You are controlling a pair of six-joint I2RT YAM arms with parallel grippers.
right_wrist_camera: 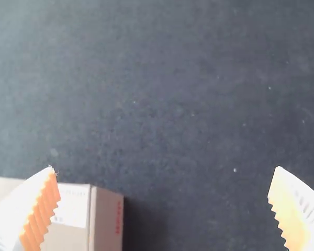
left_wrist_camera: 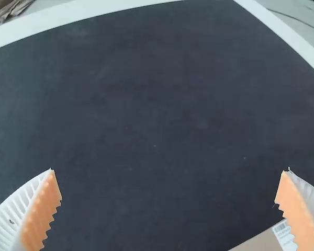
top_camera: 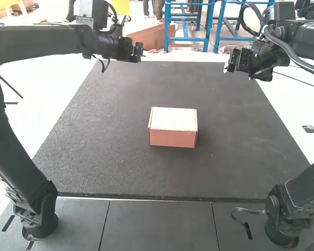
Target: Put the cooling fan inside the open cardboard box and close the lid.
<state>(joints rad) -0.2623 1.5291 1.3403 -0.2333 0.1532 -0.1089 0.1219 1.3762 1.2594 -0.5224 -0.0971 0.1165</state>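
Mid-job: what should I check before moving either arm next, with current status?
1. Box lid shut: ok, the top lies flat.
2. Fan inside the box: cannot tell, the closed lid hides the contents.
3. Left gripper open and empty: ok.
4. Right gripper open and empty: ok.
5. Both grippers apart from the box, above the mat: ok.

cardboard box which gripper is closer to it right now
Both are about equally close, judging by the high view. The left gripper hangs beyond the cardboard box, a bit to its left; the right gripper hangs beyond it, farther off to its right.
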